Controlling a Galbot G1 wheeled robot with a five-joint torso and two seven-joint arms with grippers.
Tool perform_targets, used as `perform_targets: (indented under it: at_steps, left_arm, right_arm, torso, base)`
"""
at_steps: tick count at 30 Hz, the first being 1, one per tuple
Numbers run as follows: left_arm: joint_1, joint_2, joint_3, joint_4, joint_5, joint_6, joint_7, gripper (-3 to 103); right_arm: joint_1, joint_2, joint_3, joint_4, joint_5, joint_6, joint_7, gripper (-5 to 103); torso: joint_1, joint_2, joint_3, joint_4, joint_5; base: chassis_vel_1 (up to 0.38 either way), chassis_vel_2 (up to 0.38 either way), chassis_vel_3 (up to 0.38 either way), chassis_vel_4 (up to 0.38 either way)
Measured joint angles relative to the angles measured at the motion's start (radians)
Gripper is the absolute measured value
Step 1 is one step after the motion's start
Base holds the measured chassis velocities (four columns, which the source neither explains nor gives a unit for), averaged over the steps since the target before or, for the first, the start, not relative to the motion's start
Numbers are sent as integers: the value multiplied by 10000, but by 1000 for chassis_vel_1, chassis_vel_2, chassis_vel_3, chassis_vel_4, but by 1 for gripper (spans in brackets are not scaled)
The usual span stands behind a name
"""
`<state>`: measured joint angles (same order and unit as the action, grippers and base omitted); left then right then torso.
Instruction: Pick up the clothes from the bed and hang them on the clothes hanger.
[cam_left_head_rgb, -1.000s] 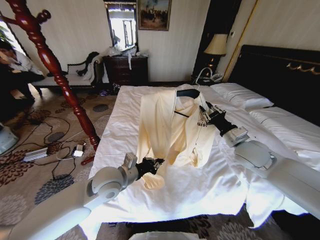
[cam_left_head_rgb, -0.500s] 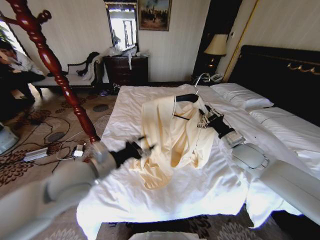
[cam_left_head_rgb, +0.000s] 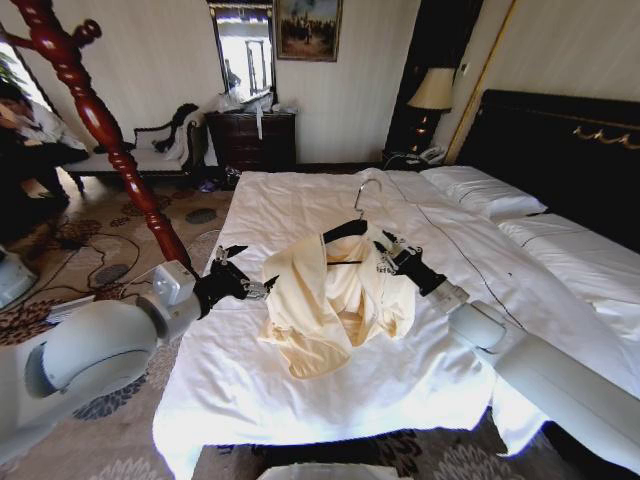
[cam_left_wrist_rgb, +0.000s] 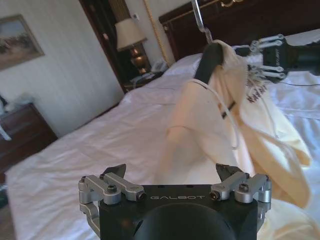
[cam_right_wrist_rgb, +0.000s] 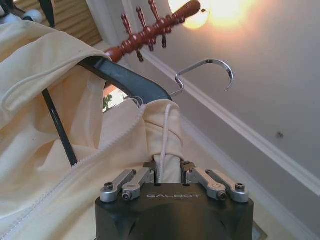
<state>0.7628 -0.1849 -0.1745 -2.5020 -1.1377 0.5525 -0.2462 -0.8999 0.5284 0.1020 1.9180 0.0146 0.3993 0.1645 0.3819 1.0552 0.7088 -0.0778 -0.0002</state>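
Observation:
The cream clothes hang from the black clothes hanger, lifted above the bed, the silver hook pointing up. My right gripper is shut on the clothes' fabric at one end of the hanger; the right wrist view shows its fingers pinching cream cloth under the hanger bar. My left gripper stands open and empty just left of the garment, apart from it. In the left wrist view its fingertips are spread before the clothes.
The twisted red-brown coat stand rises at the left beside the bed. Cables and a power strip lie on the patterned carpet. Pillows and the black headboard are at the right; a dresser stands behind.
My left gripper let go of the garment's lower edge and drew back left, now open. The right gripper lowered the hanger and clothes and brought them nearer; the garment bunched.

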Motion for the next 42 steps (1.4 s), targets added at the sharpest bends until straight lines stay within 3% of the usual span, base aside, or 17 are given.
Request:
perform_targets:
  at_steps: [3, 12, 22, 25, 28, 31, 37, 40, 42]
  left_arm:
    - [22, -138, 159, 6, -587, -88, 408, 100]
    - [-99, -267, 315, 254, -1292, -129, 633, 103]
    - [-96, -639, 587, 803, -1197, -107, 842, 72]
    - [-130, -772, 696, 963, -1034, -100, 966, 55]
    - [-173, -858, 737, 1026, -969, -118, 1094, 49]
    - [-207, -946, 767, 1069, -810, -267, 1361, 33]
    - [-115, -945, 780, 1100, -438, -492, 1801, 24]
    - [-24, -994, 816, 1222, 65, -805, 2239, 20]
    - [-3, -1007, 825, 1253, 150, -836, 2275, 20]
  right_arm:
    - [143, 209, -133, 238, -380, 97, -59, 22]
    - [242, 748, -364, 300, -1823, 376, -195, 22]
    - [316, 901, -417, 587, -2276, 627, -309, 22]
    - [324, 864, -403, 751, -2212, 678, -354, 22]
    - [311, 861, -394, 806, -2201, 762, -457, 22]
    - [278, 868, -406, 852, -2226, 887, -584, 22]
    - [240, 803, -424, 853, -2050, 973, -692, 19]
    - [233, 620, -441, 1085, -1301, 1110, -777, 40]
    - [225, 578, -427, 1131, -1192, 1138, -784, 44]
  torso:
    - [0, 0, 0, -2, -2]
    - [0, 0, 0, -1, 1]
    - [0, 0, 0, 0, 0]
    - [0, 0, 0, -1, 0]
    - [-1, 0, 0, -1, -1]
    - [-2, 0, 0, -1, 2]
    - [-2, 0, 0, 0, 1]
    - [-1, 0, 0, 0, 1]
    - [-1, 0, 0, 0, 0]
  base:
    - [0, 0, 0, 0]
    - [0, 0, 0, 0]
    - [0, 0, 0, 0]
    - [0, 0, 0, 0]
    - [0, 0, 0, 0]
    - [0, 0, 0, 0]
    - [0, 0, 0, 0]
    - [0, 0, 0, 0]
    - [0, 0, 0, 0]
